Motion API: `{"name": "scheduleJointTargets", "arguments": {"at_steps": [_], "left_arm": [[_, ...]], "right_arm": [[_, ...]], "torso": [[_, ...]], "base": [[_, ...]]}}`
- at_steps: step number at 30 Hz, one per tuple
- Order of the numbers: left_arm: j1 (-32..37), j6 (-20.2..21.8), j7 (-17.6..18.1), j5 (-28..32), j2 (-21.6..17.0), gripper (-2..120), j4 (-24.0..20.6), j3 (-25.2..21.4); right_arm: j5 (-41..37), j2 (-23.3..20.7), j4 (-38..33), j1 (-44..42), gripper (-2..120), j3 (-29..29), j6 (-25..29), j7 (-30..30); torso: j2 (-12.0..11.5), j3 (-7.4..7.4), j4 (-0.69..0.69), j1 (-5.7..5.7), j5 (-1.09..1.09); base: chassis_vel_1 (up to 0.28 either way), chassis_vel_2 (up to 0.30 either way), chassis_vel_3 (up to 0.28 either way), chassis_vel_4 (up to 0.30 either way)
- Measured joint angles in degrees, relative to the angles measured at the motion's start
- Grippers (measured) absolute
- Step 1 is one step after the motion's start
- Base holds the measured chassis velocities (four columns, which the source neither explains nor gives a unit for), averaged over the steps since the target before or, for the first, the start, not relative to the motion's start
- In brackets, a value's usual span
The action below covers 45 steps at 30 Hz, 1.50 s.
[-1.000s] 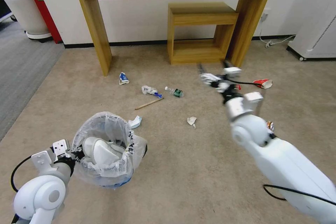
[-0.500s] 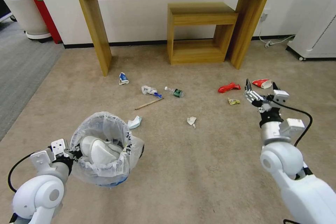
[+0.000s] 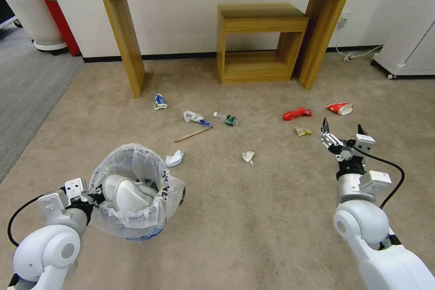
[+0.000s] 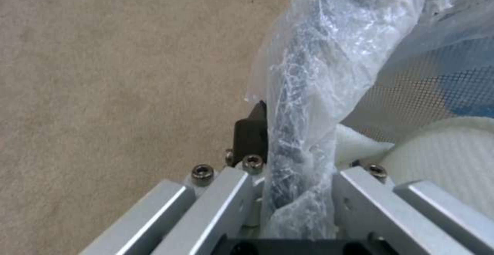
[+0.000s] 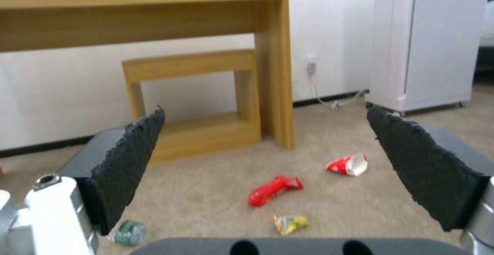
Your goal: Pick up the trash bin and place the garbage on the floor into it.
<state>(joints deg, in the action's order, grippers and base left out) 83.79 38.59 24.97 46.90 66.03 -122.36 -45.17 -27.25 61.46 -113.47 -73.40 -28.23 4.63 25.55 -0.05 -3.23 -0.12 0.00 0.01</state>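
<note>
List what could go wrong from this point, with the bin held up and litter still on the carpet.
1. The left pincer pinches the trash bin only at the bagged rim; the thin liner could slip or tear, tipping the bin.
2. The right pincer hangs open above the floor near the yellow wrapper and red wrapper; these flat pieces may slide away when gripped.
3. The bin sits far left of that litter, so something could drop in transit.

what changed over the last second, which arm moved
The right gripper swung from above the red wrapper back toward the robot and lower, jaws open, empty. The left gripper stayed clamped on the bag-lined round trash bin; floor litter unchanged.
</note>
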Motion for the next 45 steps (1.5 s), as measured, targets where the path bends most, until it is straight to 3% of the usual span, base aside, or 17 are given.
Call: {"name": "scheduleJointTargets", "arguments": {"at_steps": [19, 35, 41, 43, 45], "left_arm": [[0.6, -0.2, -0.2, 0.2, 0.2, 1, 0.2, -0.4], [0.9, -0.2, -0.1, -0.1, 0.7, 1, 0.3, -0.8], [0.6, -0.4, -0.1, -0.4, 1.1, 1, 1.0, -0.6], [0.3, -0.5, -0.1, -0.6, 1.2, 1, 1.5, -0.4], [0.3, -0.5, -0.1, -0.6, 1.2, 1, 1.7, -0.4]], "right_arm": [[2.8, 0.7, 1.7, -1.3, 89, -0.3, 2.3, -0.2], [3.6, 0.5, 3.0, -0.2, 84, 1.0, 3.4, -0.8], [3.8, 0.7, 3.4, -0.2, 87, 1.2, 3.9, -1.2], [3.8, 0.5, 3.9, -0.2, 96, 1.4, 4.3, -2.0], [3.8, 0.4, 4.1, 0.0, 98, 1.5, 4.5, -2.1]], "torso": [[0.0, 0.0, 0.0, 0.0, 0.0], [0.0, 0.0, 0.0, 0.0, 0.0], [0.0, 0.0, 0.0, 0.0, -0.03], [0.0, 0.0, 0.0, 0.0, -0.04], [0.0, 0.0, 0.01, 0.0, -0.06]], "base": [[0.003, 0.003, -0.004, -0.004], [0.187, 0.186, -0.178, -0.175], [0.234, 0.24, -0.228, -0.233], [0.179, 0.188, -0.202, -0.2], [0.154, 0.138, -0.146, -0.152]]}}
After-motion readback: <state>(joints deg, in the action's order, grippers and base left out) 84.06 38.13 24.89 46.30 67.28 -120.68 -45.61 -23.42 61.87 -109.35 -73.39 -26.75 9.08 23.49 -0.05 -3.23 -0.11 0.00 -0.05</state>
